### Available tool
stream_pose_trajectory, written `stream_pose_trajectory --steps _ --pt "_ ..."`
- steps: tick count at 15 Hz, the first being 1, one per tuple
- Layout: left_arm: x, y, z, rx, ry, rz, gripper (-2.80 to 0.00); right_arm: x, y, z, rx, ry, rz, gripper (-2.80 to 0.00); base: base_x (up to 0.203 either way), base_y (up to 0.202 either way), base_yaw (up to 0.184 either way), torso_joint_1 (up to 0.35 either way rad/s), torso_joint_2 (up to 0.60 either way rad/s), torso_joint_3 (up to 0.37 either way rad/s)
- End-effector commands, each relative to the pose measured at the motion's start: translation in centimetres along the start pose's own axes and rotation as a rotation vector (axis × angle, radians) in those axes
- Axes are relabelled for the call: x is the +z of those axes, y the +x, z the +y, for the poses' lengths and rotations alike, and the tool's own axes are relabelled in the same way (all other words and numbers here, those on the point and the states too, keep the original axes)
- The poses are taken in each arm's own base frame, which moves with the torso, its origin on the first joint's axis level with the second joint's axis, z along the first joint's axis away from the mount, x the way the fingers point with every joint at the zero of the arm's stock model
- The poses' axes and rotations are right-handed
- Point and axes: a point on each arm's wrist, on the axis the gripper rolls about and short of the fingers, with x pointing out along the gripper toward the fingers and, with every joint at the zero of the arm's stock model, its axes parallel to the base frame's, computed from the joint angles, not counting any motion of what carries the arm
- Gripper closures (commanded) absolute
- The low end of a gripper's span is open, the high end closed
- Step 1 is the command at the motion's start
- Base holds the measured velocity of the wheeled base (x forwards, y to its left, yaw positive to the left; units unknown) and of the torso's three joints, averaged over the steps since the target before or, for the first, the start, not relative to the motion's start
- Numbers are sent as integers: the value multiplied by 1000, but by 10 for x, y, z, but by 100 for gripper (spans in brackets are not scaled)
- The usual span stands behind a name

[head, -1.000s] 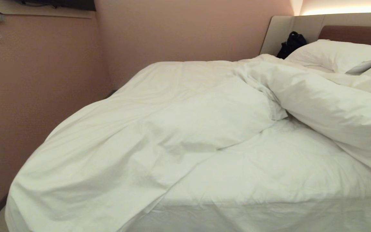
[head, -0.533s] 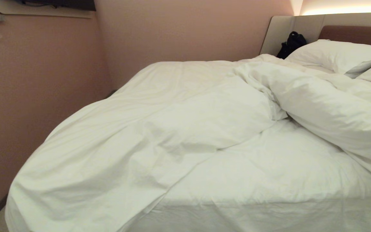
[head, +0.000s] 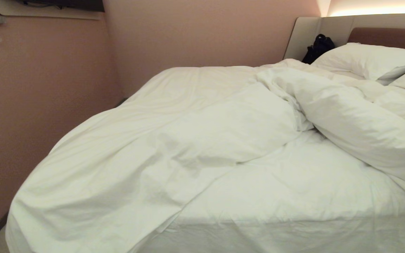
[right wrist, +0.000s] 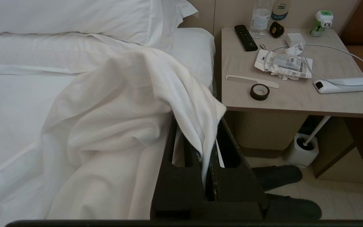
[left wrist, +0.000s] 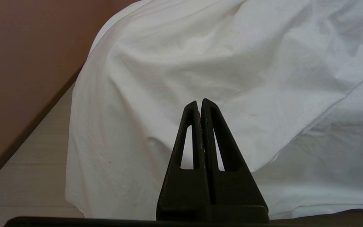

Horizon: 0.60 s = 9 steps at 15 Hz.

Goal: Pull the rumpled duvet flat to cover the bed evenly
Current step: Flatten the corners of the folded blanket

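Observation:
The white duvet [head: 195, 140] lies rumpled across the bed [head: 389, 37]. It hangs over the near left corner, and a thick fold [head: 357, 130] is heaped on the right. Bare sheet [head: 294, 196] shows at the near right. Neither gripper appears in the head view. In the right wrist view my right gripper [right wrist: 200, 123] is shut on an edge of the duvet [right wrist: 156, 85], which drapes over its fingers beside the mattress. In the left wrist view my left gripper [left wrist: 200, 101] is shut and empty, facing the duvet [left wrist: 181, 72] hanging at the bed's foot corner.
Two pillows [head: 364, 59] and a black bag [head: 317, 47] sit at the headboard. A pink wall [head: 47, 88] runs close along the bed's left side. Right of the bed stands a nightstand [right wrist: 295, 97] with a remote, tape roll and power strip; dark slippers [right wrist: 279, 176] lie on the floor.
The heaped fold on the right has slid lower and toward the right edge, uncovering more of the second pillow. The rest of the duvet has stayed put.

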Motion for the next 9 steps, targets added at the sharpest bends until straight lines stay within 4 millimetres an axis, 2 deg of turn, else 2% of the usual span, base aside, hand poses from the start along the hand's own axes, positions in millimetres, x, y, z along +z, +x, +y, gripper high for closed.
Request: stream_pose_trajectory --steps 1,5,6,9 --pt "0 0 0 1 0 -1 0 -2 3 2 -2 6 2 0 0 0 0 0 0 0" --pt "0 0 0 1 0 -1 0 -2 2 2 -5 12 4 0 0 0 0 0 0 0" --pt "0 0 0 1 0 -1 0 -1 2 1 -5 13 3 -280 0 0 0 0 0 0" --pt "0 0 0 1 0 -1 0 -1 -2 2 0 12 4 -280 0 0 0 0 0 0"
